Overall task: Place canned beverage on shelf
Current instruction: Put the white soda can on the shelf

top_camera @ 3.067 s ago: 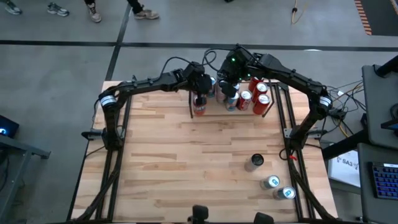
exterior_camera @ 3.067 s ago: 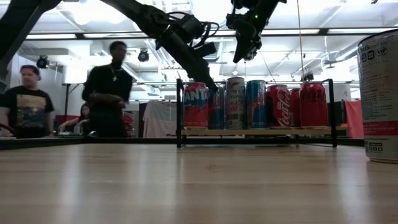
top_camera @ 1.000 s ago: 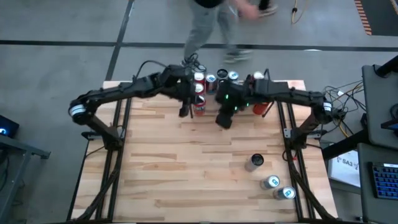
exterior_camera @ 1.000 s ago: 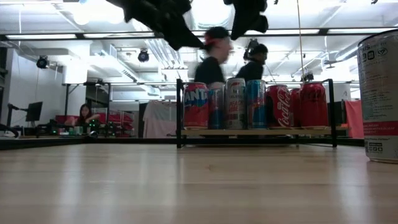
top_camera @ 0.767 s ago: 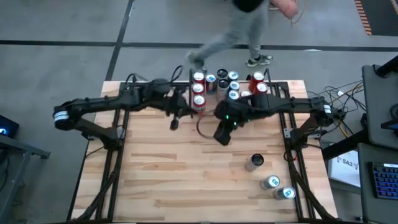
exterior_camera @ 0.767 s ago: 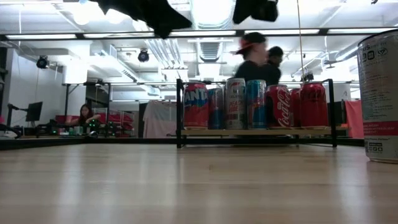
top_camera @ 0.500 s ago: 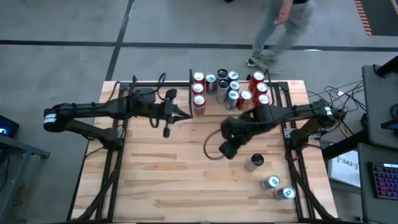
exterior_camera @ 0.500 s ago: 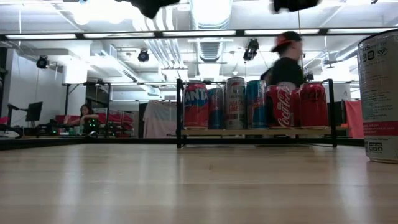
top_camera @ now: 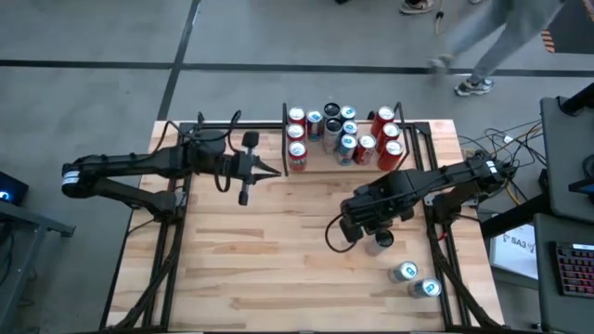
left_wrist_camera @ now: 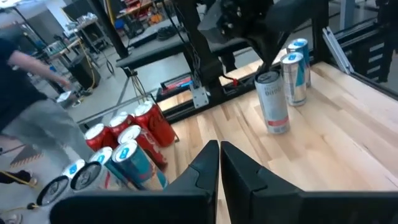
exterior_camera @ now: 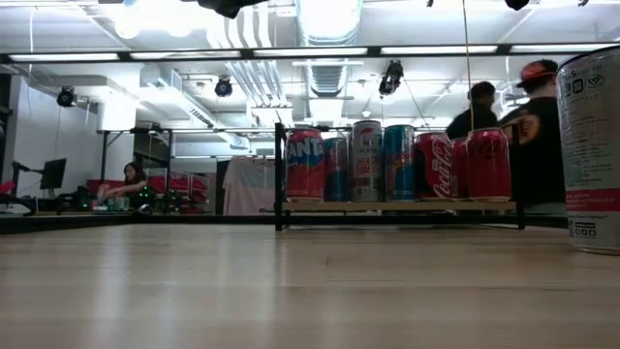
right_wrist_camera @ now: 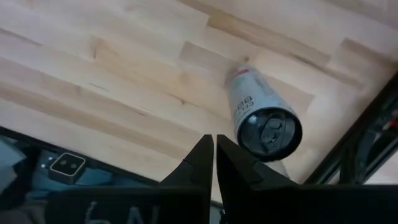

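Note:
The shelf, a small wooden board with black rails at the table's far middle, holds several upright cans. A grey can stands on the tabletop at the right, and two blue-topped cans stand nearer the front edge. My right gripper hangs shut above the table, pointing down, just left of the grey can's top and clear of it. My left gripper is shut and nearly level, just off the shelf's near left corner, holding nothing.
Bare tabletop lies across the left and near middle. Black frame rails run along the table's right side. People walk on the floor beyond the far edge. One can fills the low view's right edge.
My left gripper has drawn back from the shelf's left end toward the table's left and near side, staying shut. My right gripper has swung from in front of the shelf toward the near right, tipping to point down beside the grey can. The cans have not moved.

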`<control>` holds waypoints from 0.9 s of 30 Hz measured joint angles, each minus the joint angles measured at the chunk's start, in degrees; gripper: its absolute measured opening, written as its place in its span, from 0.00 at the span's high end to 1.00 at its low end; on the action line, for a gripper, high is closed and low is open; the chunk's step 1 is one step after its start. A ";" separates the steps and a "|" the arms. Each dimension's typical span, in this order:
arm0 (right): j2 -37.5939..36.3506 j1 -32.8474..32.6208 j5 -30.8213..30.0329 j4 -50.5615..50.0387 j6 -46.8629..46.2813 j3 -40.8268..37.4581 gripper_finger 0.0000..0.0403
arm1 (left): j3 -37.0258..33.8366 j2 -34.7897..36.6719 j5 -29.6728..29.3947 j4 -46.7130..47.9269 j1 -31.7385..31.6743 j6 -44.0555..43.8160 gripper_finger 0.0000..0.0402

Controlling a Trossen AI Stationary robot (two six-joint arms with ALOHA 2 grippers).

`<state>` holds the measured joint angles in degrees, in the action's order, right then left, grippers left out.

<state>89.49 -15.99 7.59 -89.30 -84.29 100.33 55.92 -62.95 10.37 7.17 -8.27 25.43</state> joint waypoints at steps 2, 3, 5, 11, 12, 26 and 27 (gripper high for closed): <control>0.20 -0.01 0.44 -0.25 -1.90 0.00 0.98 | -0.05 0.57 0.02 0.47 0.00 0.02 1.00; 0.21 -0.03 0.48 -0.43 -2.15 0.00 0.97 | -0.14 0.92 0.03 0.56 0.00 0.02 1.00; 0.27 -0.04 0.21 -0.60 -2.19 0.00 0.96 | -0.27 1.52 0.04 0.93 0.00 0.04 1.00; 0.64 0.26 -1.20 -0.69 -2.33 -0.17 0.80 | -0.44 1.89 0.04 1.91 0.00 3.01 1.00; 0.64 0.26 -1.20 -0.71 -2.36 -0.17 0.76 | -0.44 1.89 0.04 1.86 0.00 3.29 1.00; 0.64 -0.39 -1.20 -0.73 2.63 -0.26 0.18 | -0.44 1.82 0.04 1.65 -0.02 5.16 1.00; 0.64 -0.49 -1.22 -0.71 2.83 -0.26 0.17 | -0.44 1.82 0.04 1.63 -0.02 5.16 1.00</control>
<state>90.13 -16.47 6.37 -90.02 -81.45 100.07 55.48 -61.12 10.41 8.80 -8.29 30.59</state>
